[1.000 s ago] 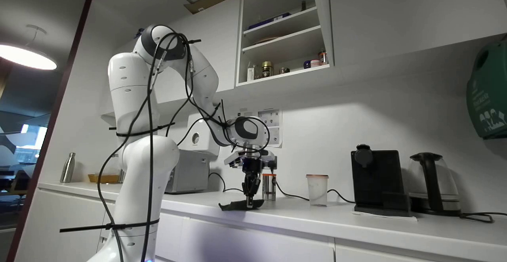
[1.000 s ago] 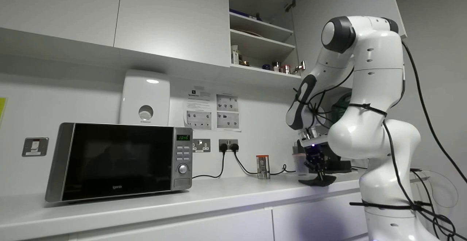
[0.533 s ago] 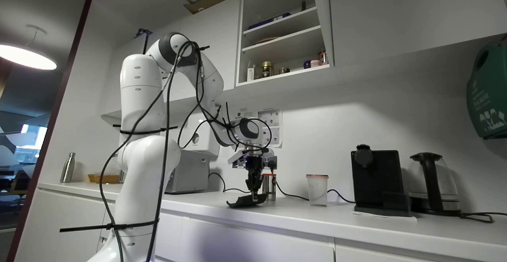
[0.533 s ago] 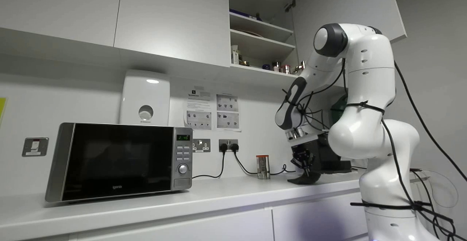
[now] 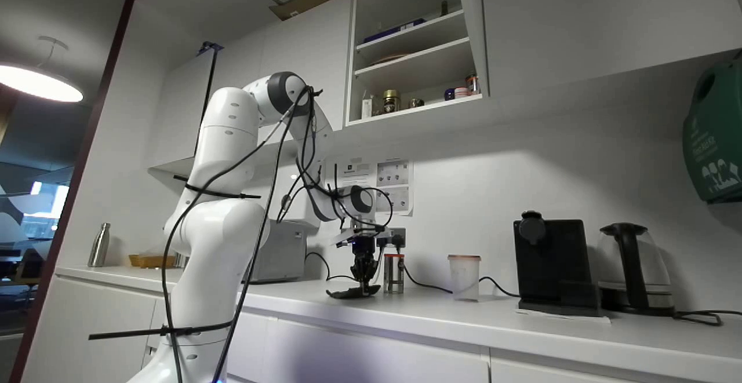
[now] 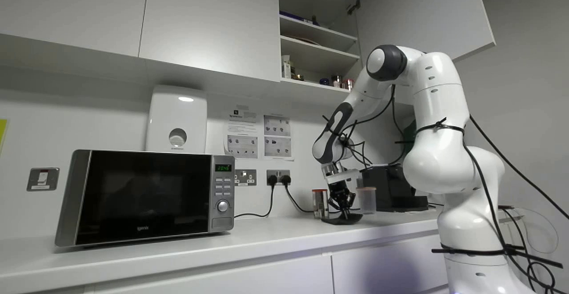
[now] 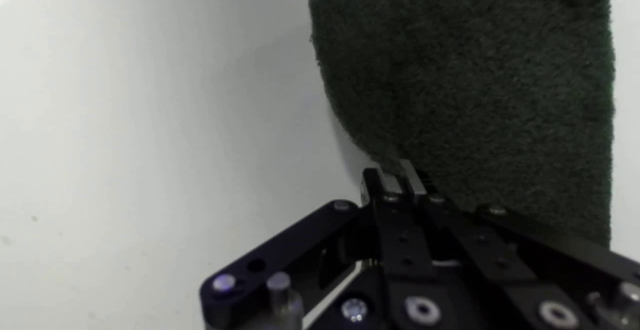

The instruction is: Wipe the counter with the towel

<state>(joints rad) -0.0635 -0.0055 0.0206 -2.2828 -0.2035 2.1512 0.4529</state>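
The counter is the long white worktop in both exterior views [image 5: 440, 313] [image 6: 275, 234]; it also shows in the wrist view [image 7: 150, 120]. The towel is a dark, fuzzy cloth [image 7: 480, 85], spread from the gripper toward the top right of the wrist view. In both exterior views the towel [image 5: 346, 294] [image 6: 349, 219] is a thin dark patch on the counter, its ends curling up slightly. My gripper [image 7: 398, 174] points down, shut on one edge of the towel, with the cloth pinched between the fingertips. The gripper is low over the counter in both exterior views [image 5: 364, 287] [image 6: 344, 215].
A metal tin with a red lid [image 5: 394, 276] stands close to the gripper. A clear plastic cup [image 5: 465, 278], black coffee machine [image 5: 550, 261] and kettle [image 5: 629, 267] stand along the wall. A microwave [image 6: 146, 196] is farther along. Cables [image 6: 272, 203] run behind.
The arm has stretched out, carrying the towel along the counter toward the tin and microwave. The towel, more curled half a second ago, now lies flatter. The gripper stays shut on it.
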